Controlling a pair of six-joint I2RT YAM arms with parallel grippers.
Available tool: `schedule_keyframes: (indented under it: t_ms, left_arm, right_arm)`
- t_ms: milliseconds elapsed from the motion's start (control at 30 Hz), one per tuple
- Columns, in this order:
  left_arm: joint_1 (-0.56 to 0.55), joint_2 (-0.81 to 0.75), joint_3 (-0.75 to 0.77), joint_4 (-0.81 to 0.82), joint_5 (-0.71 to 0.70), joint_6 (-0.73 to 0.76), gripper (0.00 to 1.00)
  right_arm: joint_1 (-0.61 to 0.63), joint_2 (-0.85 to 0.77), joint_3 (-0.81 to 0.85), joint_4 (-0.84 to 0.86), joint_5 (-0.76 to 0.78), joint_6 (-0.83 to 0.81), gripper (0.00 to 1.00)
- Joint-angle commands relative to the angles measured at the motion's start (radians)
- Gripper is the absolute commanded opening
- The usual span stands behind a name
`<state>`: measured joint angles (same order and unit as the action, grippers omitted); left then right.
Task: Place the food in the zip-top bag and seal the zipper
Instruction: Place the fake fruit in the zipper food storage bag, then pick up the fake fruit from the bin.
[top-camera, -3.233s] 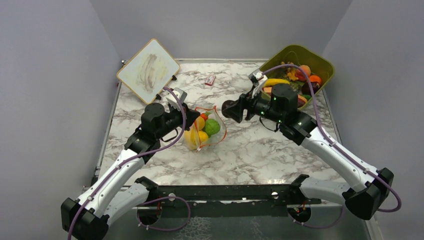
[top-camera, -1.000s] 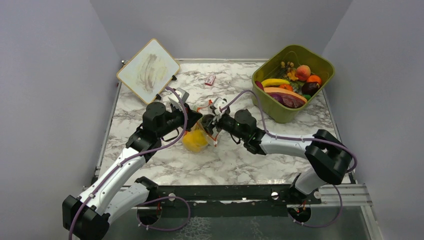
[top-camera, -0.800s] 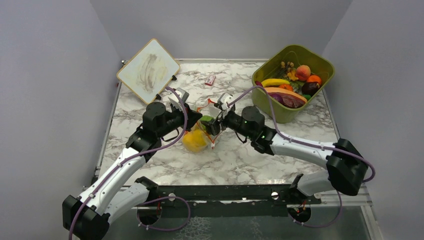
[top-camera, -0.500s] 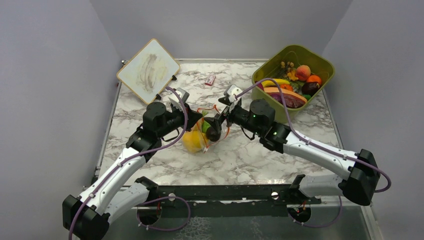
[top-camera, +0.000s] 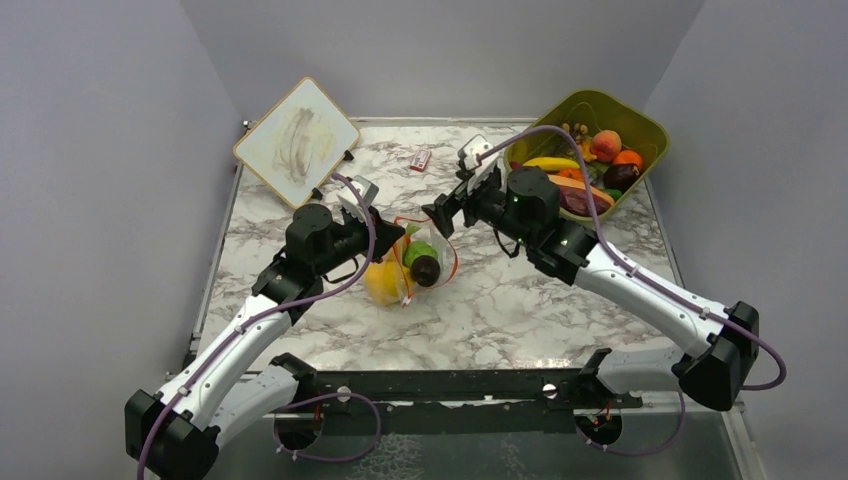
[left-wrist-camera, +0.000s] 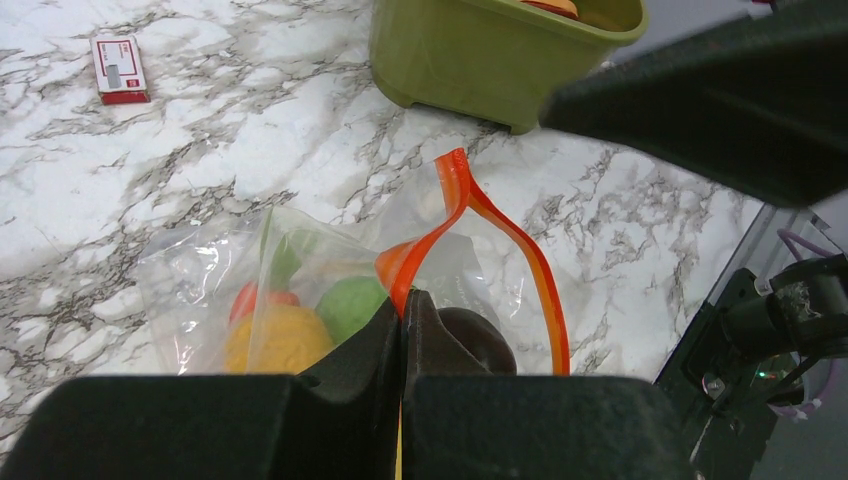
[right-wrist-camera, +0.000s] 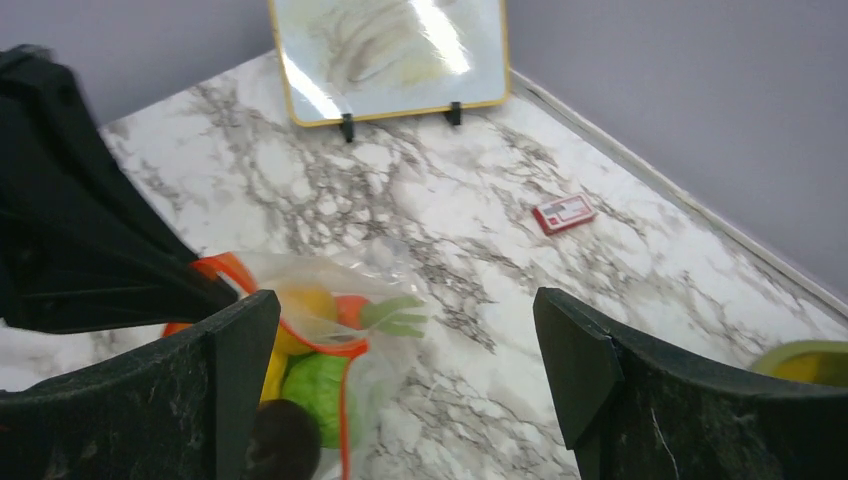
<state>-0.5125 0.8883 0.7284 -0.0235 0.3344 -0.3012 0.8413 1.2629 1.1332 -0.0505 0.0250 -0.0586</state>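
The left pincer is clenched on the thin orange-red zipper strip, holding up the mouth of the clear floppy zip-top bag, which lies mid-left on the marble worktop. Inside sit a yellow round toy fruit, a green toy fruit and, at the mouth, a dark purple toy piece. The right pincer hangs released and empty just beyond the mouth. The olive-green plastic tub of remaining toy food lies to its right, so the right arm is nearer.
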Motion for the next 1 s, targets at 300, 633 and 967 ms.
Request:
schedule_keyframes:
  t_ms: [300, 633, 967]
  left_arm:
    - [0.000, -0.028, 0.000, 0.054, 0.017, -0.001, 0.00]
    - [0.000, -0.016, 0.009, 0.042, 0.018, 0.005, 0.00]
    - [0.000, -0.014, 0.009, 0.043, 0.018, 0.006, 0.00]
  right_arm:
    - [-0.339, 0.102, 0.098, -0.067, 0.046, -0.063, 0.72]
    - [-0.558, 0.299, 0.207, -0.105, 0.306, -0.189, 0.61]
    - [-0.769, 0.589, 0.470, -0.184, 0.334, -0.179, 0.63]
